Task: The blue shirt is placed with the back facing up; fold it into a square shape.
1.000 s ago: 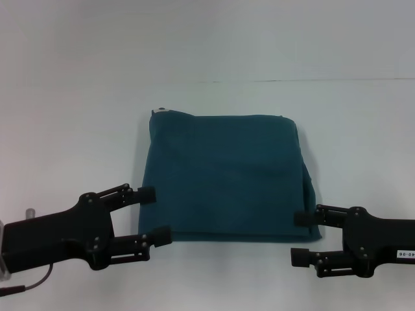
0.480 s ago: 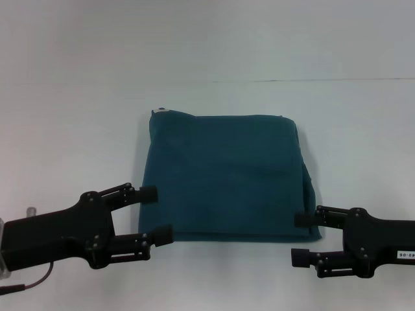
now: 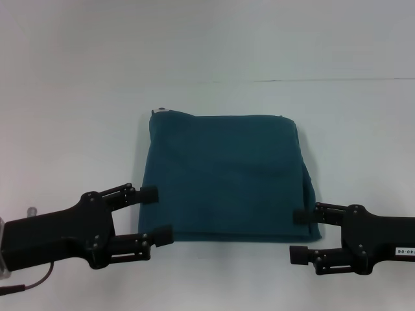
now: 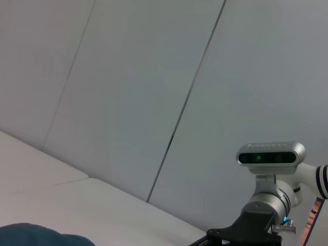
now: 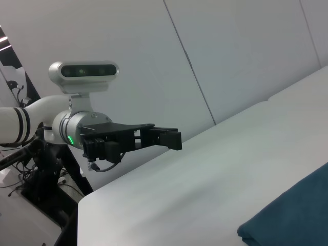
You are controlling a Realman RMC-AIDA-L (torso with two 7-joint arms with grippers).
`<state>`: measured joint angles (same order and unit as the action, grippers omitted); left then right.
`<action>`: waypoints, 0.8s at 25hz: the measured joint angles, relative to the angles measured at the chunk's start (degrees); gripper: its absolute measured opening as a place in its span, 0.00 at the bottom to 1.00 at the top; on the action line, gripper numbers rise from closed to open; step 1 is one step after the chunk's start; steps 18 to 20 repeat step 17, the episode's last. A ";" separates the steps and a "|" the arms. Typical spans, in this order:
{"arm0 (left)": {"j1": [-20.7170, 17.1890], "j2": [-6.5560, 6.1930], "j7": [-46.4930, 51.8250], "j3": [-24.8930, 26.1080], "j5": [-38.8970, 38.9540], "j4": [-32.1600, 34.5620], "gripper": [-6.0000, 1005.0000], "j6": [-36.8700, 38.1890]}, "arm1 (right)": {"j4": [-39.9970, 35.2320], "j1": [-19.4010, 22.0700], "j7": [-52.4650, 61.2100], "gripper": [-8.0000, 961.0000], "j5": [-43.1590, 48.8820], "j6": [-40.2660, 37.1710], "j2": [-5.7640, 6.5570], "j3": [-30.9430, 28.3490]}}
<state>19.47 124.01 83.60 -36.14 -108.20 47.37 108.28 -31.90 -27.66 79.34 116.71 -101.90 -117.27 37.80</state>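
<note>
The blue shirt (image 3: 227,178) lies folded into a near-square on the white surface (image 3: 78,129), plain side up, roughly in the middle of the head view. Its far edge runs straight, its near edge shows a second layer peeking out just underneath, and the right side bulges a little where the layers are stacked (a small white tag (image 3: 162,109) shows at the far left corner). The left end effector (image 3: 155,214) sits low at the shirt's near left corner, its two black fingers spread apart with nothing between them; the upper fingertip is just at the shirt's left edge and the lower one overlaps the near corner, though contact cannot be judged. The right end effector (image 3: 299,234) mirrors it at the near right corner, fingers likewise spread and empty, the upper fingertip overlapping the shirt's right edge and the lower one just off the fabric over bare surface. The left wrist view shows only a sliver of the shirt (image 4: 41,237) at the frame's bottom, plus the wall and the other arm's camera (image 4: 270,154). The right wrist view shows a corner of the shirt (image 5: 292,215) on the surface and, farther off, the left end effector (image 5: 169,138) seen side-on.
</note>
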 joint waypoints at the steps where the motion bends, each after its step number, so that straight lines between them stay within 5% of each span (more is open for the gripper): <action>1: 0.00 0.00 0.00 -0.02 0.01 0.00 0.88 0.00 | 0.00 0.00 0.00 0.95 0.00 0.00 0.00 0.00; 20: -0.06 0.00 0.04 0.03 0.02 -0.01 0.88 0.00 | 0.00 0.22 0.02 0.96 0.00 0.16 -0.05 0.00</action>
